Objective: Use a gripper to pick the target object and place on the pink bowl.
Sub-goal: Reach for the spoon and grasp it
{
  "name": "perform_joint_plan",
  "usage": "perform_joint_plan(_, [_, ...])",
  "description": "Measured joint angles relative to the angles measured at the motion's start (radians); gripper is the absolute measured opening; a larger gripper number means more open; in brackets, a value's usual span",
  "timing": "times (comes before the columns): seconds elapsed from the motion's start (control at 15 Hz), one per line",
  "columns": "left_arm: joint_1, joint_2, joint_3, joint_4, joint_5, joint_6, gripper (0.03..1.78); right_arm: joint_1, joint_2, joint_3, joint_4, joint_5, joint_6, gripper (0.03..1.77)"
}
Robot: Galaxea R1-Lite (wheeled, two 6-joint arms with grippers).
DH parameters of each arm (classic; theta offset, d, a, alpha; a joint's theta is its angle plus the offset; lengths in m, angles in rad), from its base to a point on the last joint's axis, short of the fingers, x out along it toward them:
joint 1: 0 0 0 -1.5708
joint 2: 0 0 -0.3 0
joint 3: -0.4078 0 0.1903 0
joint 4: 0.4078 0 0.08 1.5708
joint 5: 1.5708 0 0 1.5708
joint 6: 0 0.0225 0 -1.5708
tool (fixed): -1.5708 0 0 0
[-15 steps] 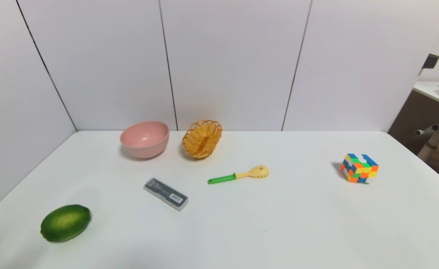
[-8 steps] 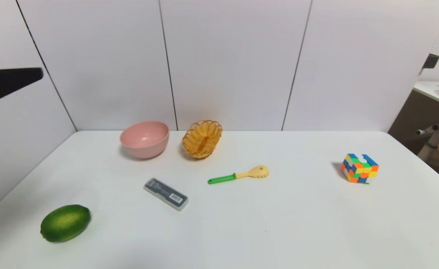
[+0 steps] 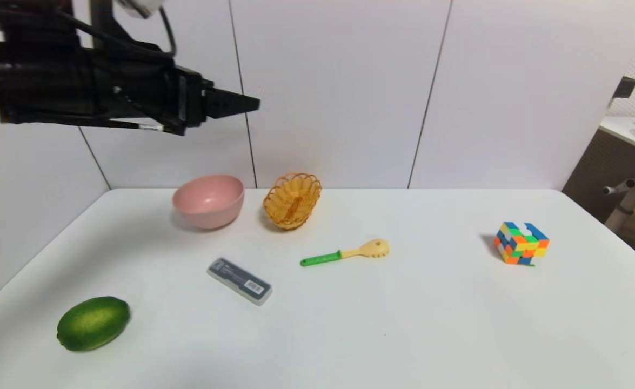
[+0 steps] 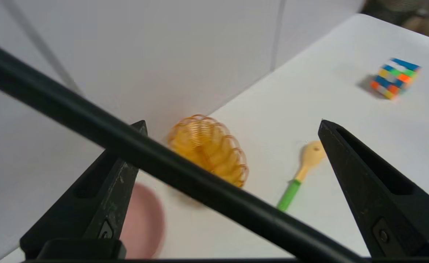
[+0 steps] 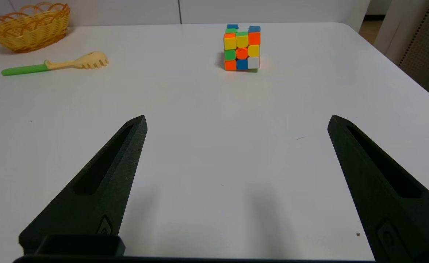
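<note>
Left gripper [image 3: 241, 104] hangs high above the pink bowl [image 3: 209, 200], jaws spread wide, presumably ready to descend; pasta spoon [image 3: 344, 252] lies flat on the table [image 3: 403, 324], ungripped, near the wicker basket [image 3: 291, 201]; right gripper [image 5: 232, 124] parked low, jaws apart.

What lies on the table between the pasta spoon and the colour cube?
Nothing: in the head view the table is bare between the pasta spoon and the colour cube. The right wrist view shows the same.
</note>
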Motion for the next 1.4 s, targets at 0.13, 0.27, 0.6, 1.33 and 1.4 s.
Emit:
perform_joint_plan(0.13, [-0.051,0.109,-0.070,0.038,-0.104,0.005,1.69,0.000,0.000,0.000,0.000,0.000,0.000,1.71])
perform_joint_plan(0.27, [-0.091,0.194,-0.103,0.056,-0.191,0.025,1.69,0.000,0.000,0.000,0.000,0.000,0.000,1.71])
perform_joint_plan(0.6, [-0.131,0.321,-0.115,0.128,-0.233,0.204,1.69,0.000,0.000,0.000,0.000,0.000,0.000,1.71])
perform_joint_plan(1.33, [-0.219,0.516,-0.107,0.132,-0.169,0.399,1.69,0.000,0.000,0.000,0.000,0.000,0.000,1.71])
perform_joint_plan(1.4, [-0.221,0.531,-0.109,0.132,-0.167,0.411,1.69,0.000,0.000,0.000,0.000,0.000,0.000,1.71])
